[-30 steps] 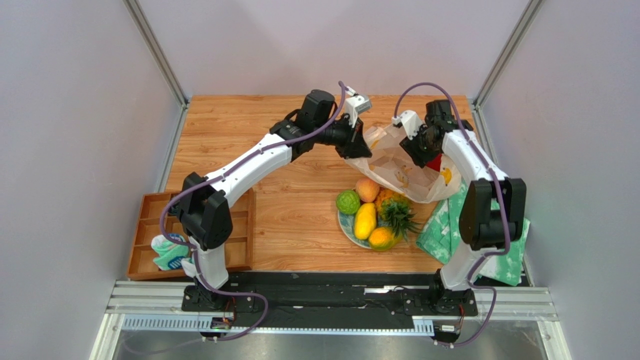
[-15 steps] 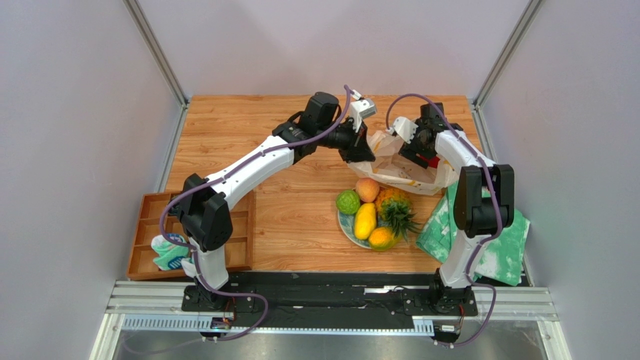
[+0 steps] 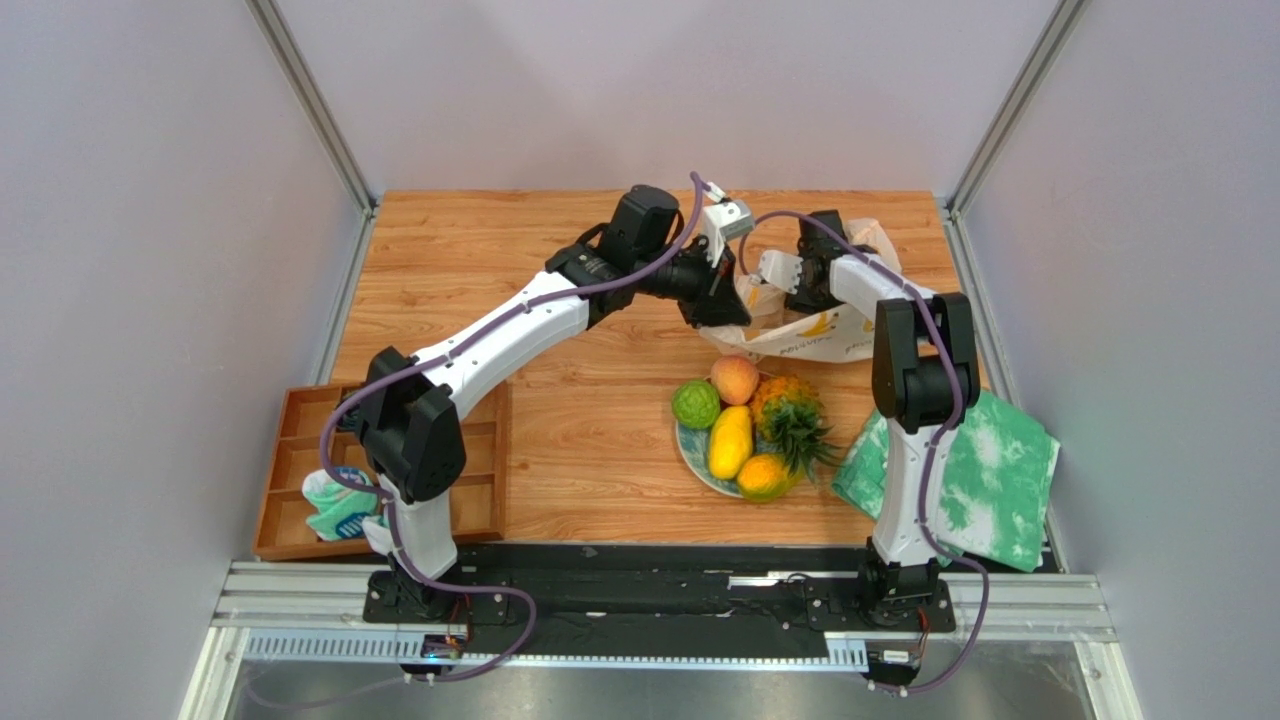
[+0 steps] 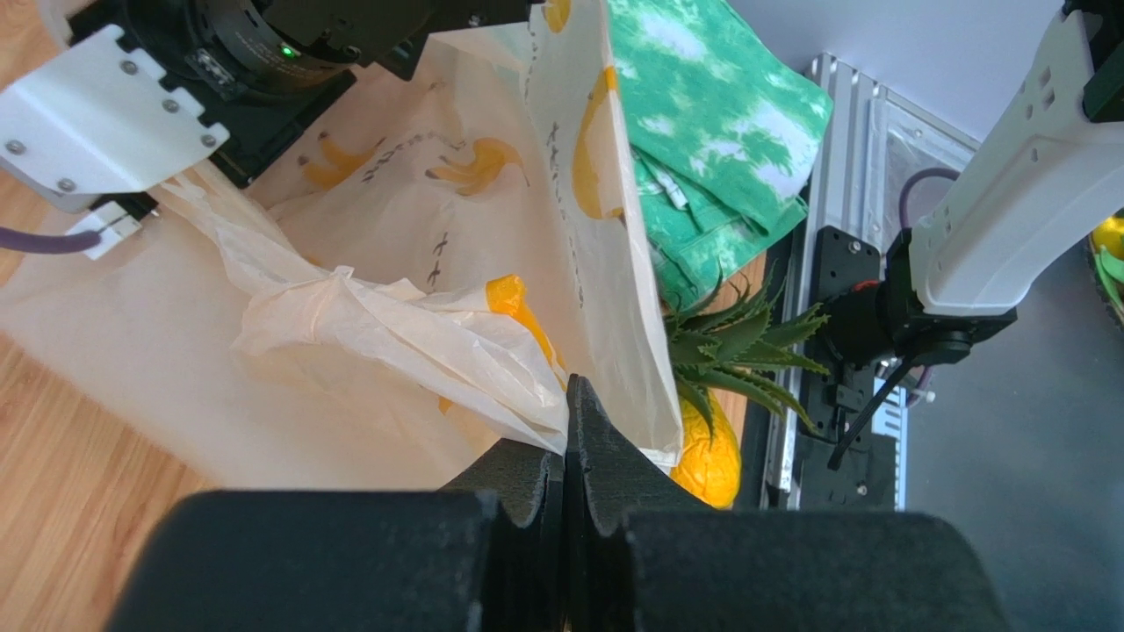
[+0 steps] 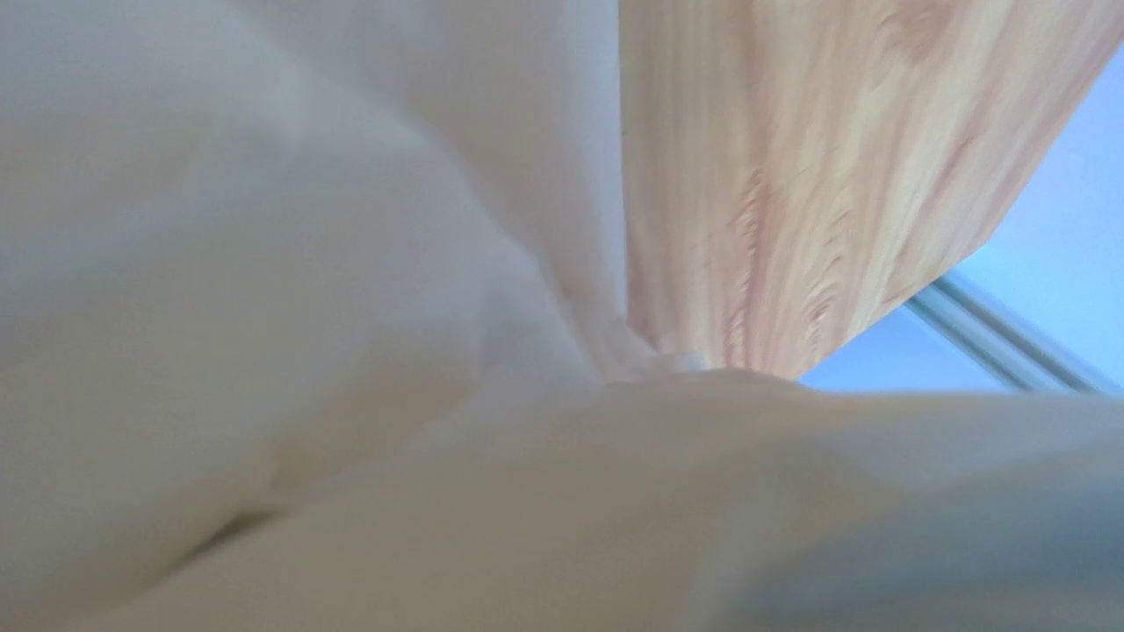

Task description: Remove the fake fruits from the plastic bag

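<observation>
The plastic bag [image 3: 824, 327] is translucent white with printed bananas and hangs between my two grippers at the back of the table. My left gripper [image 3: 726, 305] is shut on a crumpled edge of the bag [image 4: 396, 303], with the film pinched between its fingertips [image 4: 587, 421]. My right gripper [image 3: 801, 279] is buried in the bag; in the right wrist view the bag film [image 5: 330, 329] hides its fingers. On a plate [image 3: 688, 450] lie a bumpy green fruit [image 3: 694, 404], a peach [image 3: 735, 378], two mangoes [image 3: 730, 441] and a pineapple [image 3: 789, 420]. No red pepper shows.
A green-and-white cloth [image 3: 969, 480] lies at the right front. A wooden compartment tray [image 3: 293, 450] holding a blue-green item sits at the left front. The pineapple's leaves [image 4: 732, 356] and a mango [image 4: 713, 464] show just beyond the bag in the left wrist view.
My right arm has moved down, lowering its gripper deeper into the bag. The red thing seen inside the bag earlier no longer shows. The left gripper has barely moved.
</observation>
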Action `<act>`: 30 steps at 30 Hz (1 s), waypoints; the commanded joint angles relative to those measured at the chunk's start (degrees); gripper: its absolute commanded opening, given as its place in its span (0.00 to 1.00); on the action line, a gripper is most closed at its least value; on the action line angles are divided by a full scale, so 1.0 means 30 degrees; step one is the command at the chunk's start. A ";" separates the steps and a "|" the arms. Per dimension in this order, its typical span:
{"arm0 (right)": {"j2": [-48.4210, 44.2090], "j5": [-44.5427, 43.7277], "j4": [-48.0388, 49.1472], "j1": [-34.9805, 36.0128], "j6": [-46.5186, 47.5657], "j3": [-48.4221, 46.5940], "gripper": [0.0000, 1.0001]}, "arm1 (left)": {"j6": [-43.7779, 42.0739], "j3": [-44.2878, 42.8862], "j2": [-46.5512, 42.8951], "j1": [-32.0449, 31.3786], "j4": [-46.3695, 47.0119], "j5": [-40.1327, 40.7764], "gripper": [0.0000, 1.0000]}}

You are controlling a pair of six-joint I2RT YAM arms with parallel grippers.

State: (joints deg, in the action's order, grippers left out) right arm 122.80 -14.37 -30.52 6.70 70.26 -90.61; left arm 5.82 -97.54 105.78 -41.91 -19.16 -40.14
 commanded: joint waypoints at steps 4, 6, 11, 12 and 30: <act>-0.2345 0.0094 0.0658 0.0080 -0.0679 0.1433 0.30 | -0.0856 -0.0418 -0.0893 -0.0151 -0.0264 -0.0069 0.00; -0.4015 0.1268 -0.0483 0.0169 -0.1735 0.0590 0.26 | -0.1325 -0.0214 -0.1186 -0.0151 -0.0323 0.0517 0.00; -0.6390 0.7650 -0.6544 0.0111 -0.6591 -0.2780 0.22 | -0.1503 -0.0358 -0.1013 -0.0151 -0.0294 0.1512 0.00; -0.6973 0.8473 -0.7221 0.0024 -0.7357 -0.3134 0.22 | -0.1473 -0.0649 -0.0895 -0.0151 -0.0323 0.1747 0.00; -0.9237 0.4973 -0.8015 -0.0592 -1.2373 0.2109 0.34 | -0.2462 -0.1230 -0.0808 -0.0122 0.1318 0.6317 0.00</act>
State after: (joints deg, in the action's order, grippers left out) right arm 93.12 13.06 -54.41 5.37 37.43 -84.03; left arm 2.79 -99.61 105.43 -42.02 -19.35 -25.36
